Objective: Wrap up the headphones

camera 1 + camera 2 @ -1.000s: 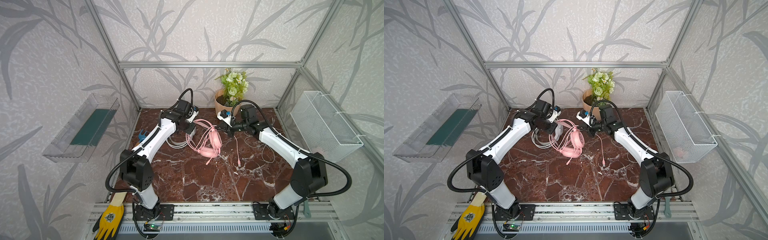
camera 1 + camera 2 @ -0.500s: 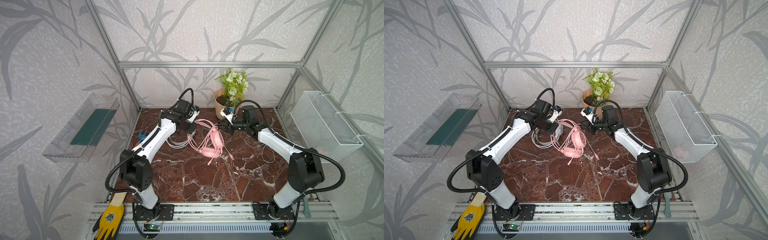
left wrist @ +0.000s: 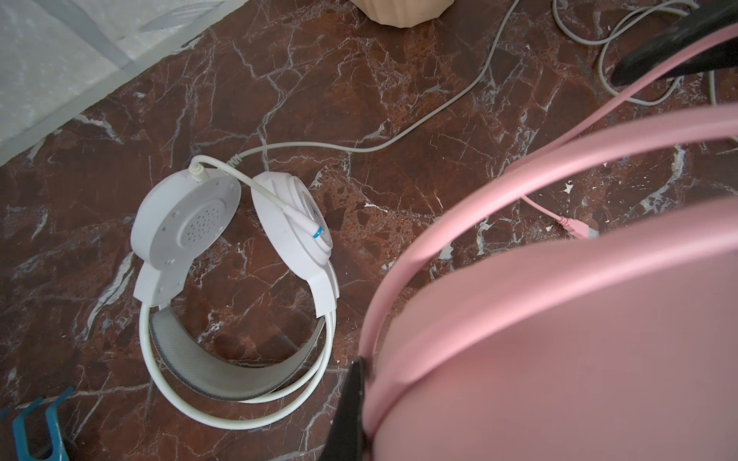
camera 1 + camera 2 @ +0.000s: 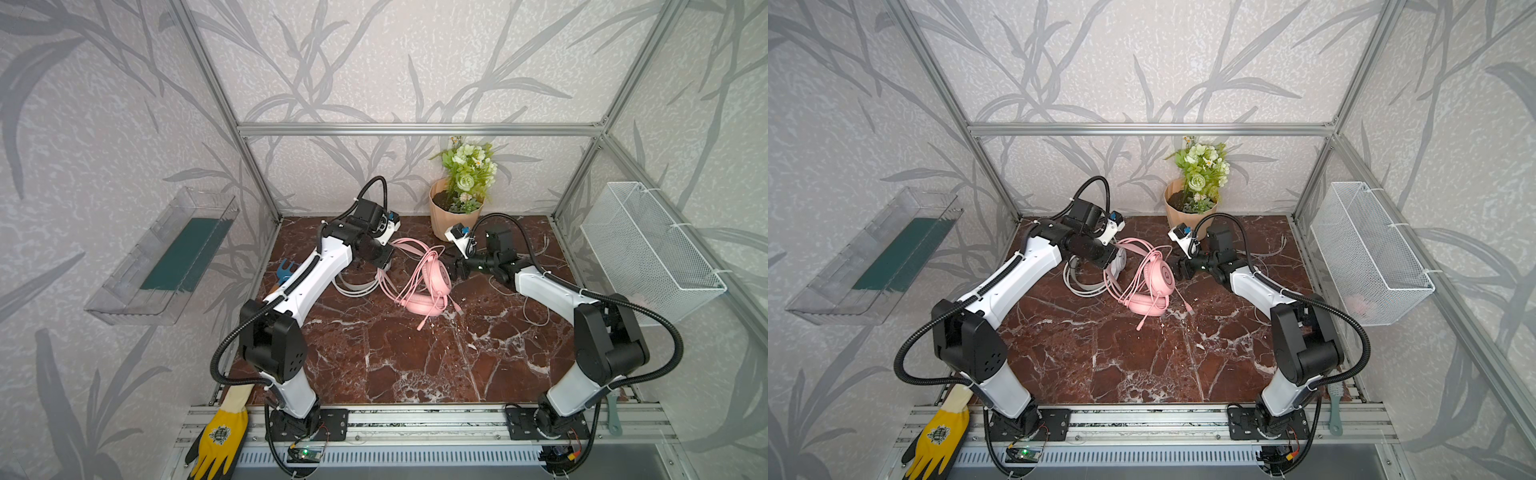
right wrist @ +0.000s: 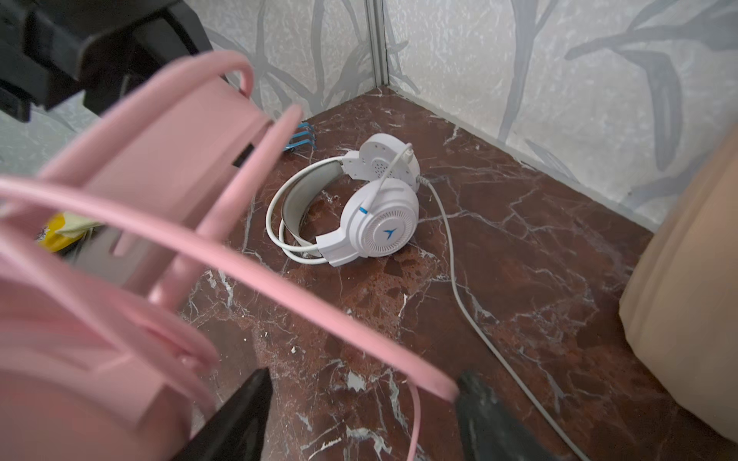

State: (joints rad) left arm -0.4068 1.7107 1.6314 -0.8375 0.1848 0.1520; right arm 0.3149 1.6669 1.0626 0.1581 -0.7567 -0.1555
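Pink plastic fills the lower right of the left wrist view, hiding the left gripper (image 4: 380, 261) there except for one dark finger (image 3: 351, 407). In both top views it is clamped on the headband of the pink headset (image 4: 432, 286). This headset is held up above the marble table (image 4: 374, 365), its long axis slanting from the rear-left grip to the front. The right gripper (image 5: 359, 383) stands wide, the pink cable (image 5: 319, 309) crossing its gap. The white headset (image 3: 235, 255), half hidden behind the left arm (image 4: 307, 274), lies arch frontward.
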